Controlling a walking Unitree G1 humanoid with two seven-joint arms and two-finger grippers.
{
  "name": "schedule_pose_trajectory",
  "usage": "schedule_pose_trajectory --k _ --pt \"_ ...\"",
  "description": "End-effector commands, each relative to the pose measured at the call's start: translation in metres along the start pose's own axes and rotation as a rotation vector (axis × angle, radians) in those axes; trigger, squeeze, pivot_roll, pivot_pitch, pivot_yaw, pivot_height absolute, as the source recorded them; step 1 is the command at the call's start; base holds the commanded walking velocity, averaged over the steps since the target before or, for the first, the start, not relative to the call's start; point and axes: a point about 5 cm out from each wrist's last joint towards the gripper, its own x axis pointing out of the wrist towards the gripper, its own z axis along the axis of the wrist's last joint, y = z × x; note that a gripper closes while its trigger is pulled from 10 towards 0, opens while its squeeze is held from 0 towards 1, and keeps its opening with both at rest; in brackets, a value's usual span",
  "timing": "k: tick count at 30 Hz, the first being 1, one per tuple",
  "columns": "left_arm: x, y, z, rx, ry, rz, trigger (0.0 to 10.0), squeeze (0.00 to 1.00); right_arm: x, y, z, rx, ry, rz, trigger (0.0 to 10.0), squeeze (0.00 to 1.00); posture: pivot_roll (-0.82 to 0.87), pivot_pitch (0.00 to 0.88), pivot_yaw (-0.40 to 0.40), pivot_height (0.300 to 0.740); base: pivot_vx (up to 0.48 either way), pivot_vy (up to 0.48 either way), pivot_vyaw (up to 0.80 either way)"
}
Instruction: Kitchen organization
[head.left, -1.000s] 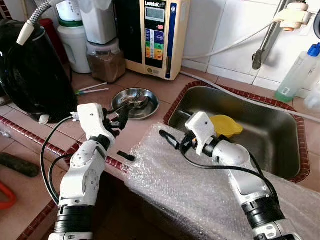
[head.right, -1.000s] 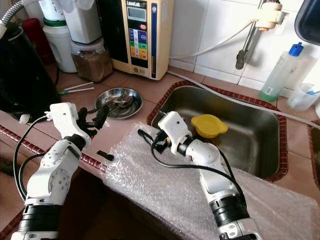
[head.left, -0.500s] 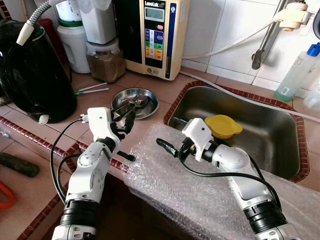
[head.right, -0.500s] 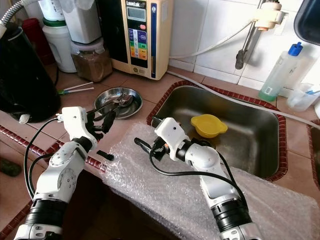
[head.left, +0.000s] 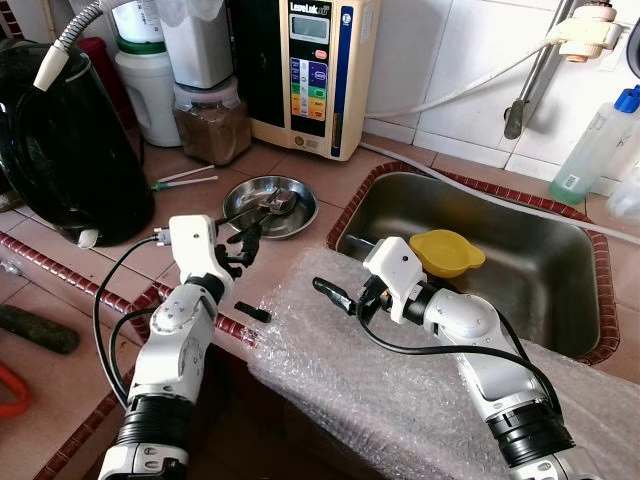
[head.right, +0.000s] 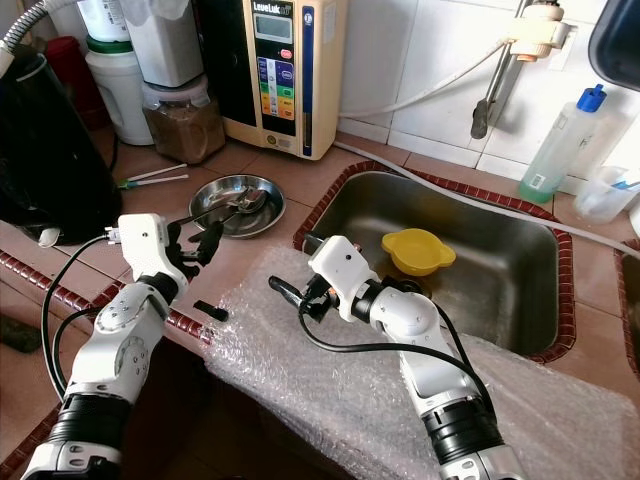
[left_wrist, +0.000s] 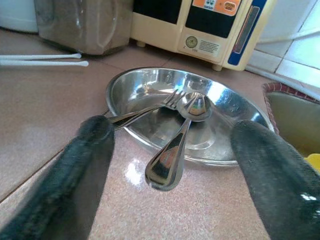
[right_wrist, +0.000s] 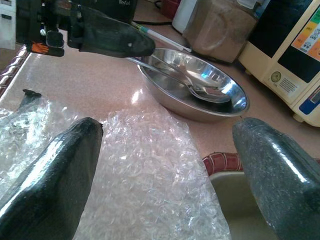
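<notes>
A round steel bowl stands on the tiled counter with a spoon and a fork in it, their handles sticking out over the near rim. My left gripper hovers open just in front of that rim, and the spoon handle points into the gap between its fingers. Over the far edge of a bubble wrap sheet, my right gripper is held open with nothing in it. Its fingers point toward the bowl.
The steel sink on the right holds a yellow bowl. A black kettle, a jar of brown powder and a water machine line the back. White sticks lie by the bowl. A small black piece sits on the counter edge.
My left gripper moved slightly lower in front of the bowl. My right gripper shifted a little left and lower over the bubble wrap. Both stayed open.
</notes>
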Motion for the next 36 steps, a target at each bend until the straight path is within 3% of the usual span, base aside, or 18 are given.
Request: schedule_pose_trajectory --k 1,2,3,4,12,13,14,15,16,36 --pt "0.0029 -0.0009 0.0012 0.022 -0.002 -0.01 10.0 0.71 0.0001 0.0009 0.0008 -0.011 0.004 0.002 10.0 0.0 0.08 0.0 0.012 0.74 0.0 0.0 0.0" --pt "0.003 -0.001 0.0011 0.023 -0.003 -0.011 10.0 0.64 0.0 0.0009 0.0008 -0.011 0.004 0.002 10.0 0.0 0.08 0.0 0.012 0.74 0.0 0.0 0.0" --pt "0.0033 -0.0012 0.001 0.024 -0.001 -0.012 10.0 0.26 0.0 0.0007 0.0007 -0.012 0.005 0.002 10.0 0.0 0.08 0.0 0.012 0.74 0.0 0.0 0.0" --pt "0.0039 -0.0013 0.0002 0.025 0.002 -0.012 10.0 0.0 -0.0001 0.0005 0.0005 -0.014 0.007 0.0 10.0 0.0 0.08 0.0 0.012 0.74 0.0 0.0 0.0" --pt "0.0046 -0.0084 -0.0044 0.028 0.035 -0.063 10.0 0.0 -0.0003 -0.0013 0.0002 -0.02 0.012 -0.009 10.0 0.0 0.08 0.0 0.014 0.74 0.0 0.0 0.0" --pt "0.0048 -0.0082 -0.0044 0.027 0.031 -0.061 8.7 0.0 -0.0003 -0.0012 0.0001 -0.021 0.013 -0.011 10.0 0.0 0.08 0.0 0.015 0.74 0.0 0.0 0.0" --pt "0.0048 -0.0082 -0.0044 0.027 0.031 -0.061 8.7 0.0 -0.0003 -0.0012 0.0001 -0.021 0.013 -0.011 10.0 0.0 0.08 0.0 0.015 0.74 0.0 0.0 0.0" --pt "0.005 -0.0081 -0.0042 0.027 0.029 -0.061 3.5 0.0 -0.0003 -0.0012 -0.0001 -0.021 0.014 -0.012 10.0 0.0 0.08 0.0 0.014 0.74 0.0 0.0 0.0" --pt "0.005 -0.008 -0.0042 0.027 0.029 -0.061 0.1 0.0 -0.0003 -0.0013 -0.0003 -0.022 0.015 -0.014 10.0 0.0 0.08 0.0 0.013 0.74 0.0 0.0 0.0" --pt "0.0041 -0.0022 -0.0069 0.039 0.057 -0.037 0.0 0.0 0.0001 -0.0056 -0.0011 -0.032 0.022 -0.038 10.0 0.0 0.08 0.0 0.022 0.74 0.0 0.0 0.0"
